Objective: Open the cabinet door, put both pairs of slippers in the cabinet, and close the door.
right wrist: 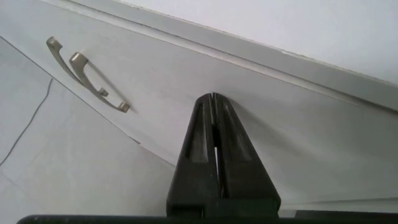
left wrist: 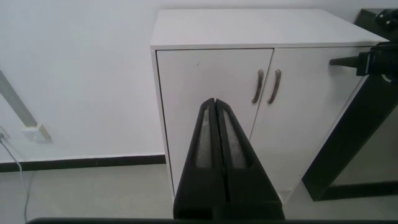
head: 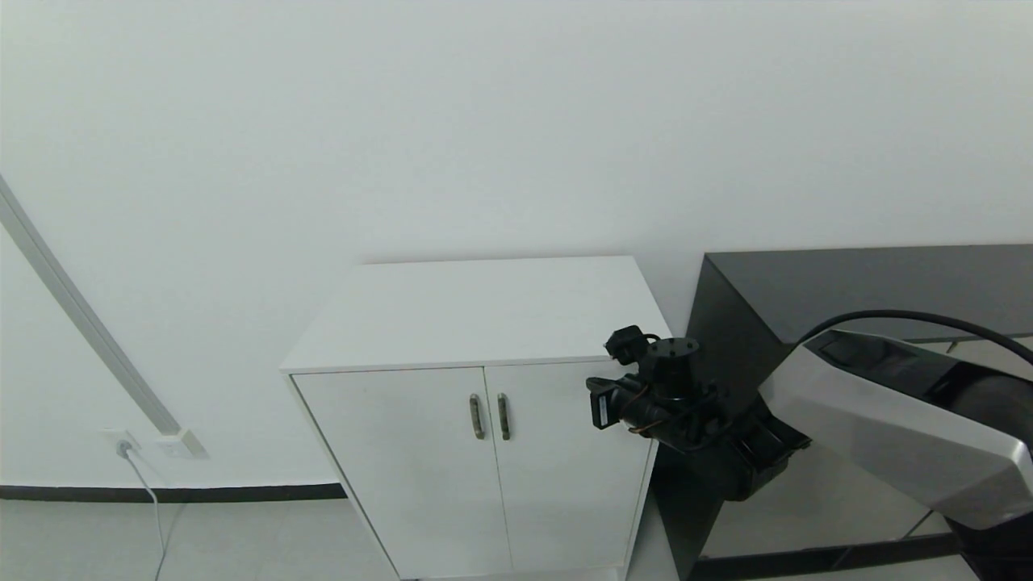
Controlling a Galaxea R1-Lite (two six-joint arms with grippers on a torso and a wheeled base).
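Cabinet (head: 476, 319) doors both shut. Right door (head: 565, 468) handle (head: 503, 416) upright at centre seam. Right gripper (right wrist: 214, 102), jaws pressed together, near that door's upper outer corner, handle off to robot's left. Left gripper (left wrist: 215, 107) pinched together too, well back. Right arm nearer imo.

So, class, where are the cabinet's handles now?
In the head view the handles sit side by side at the upper middle of the cabinet front, left of the right gripper.
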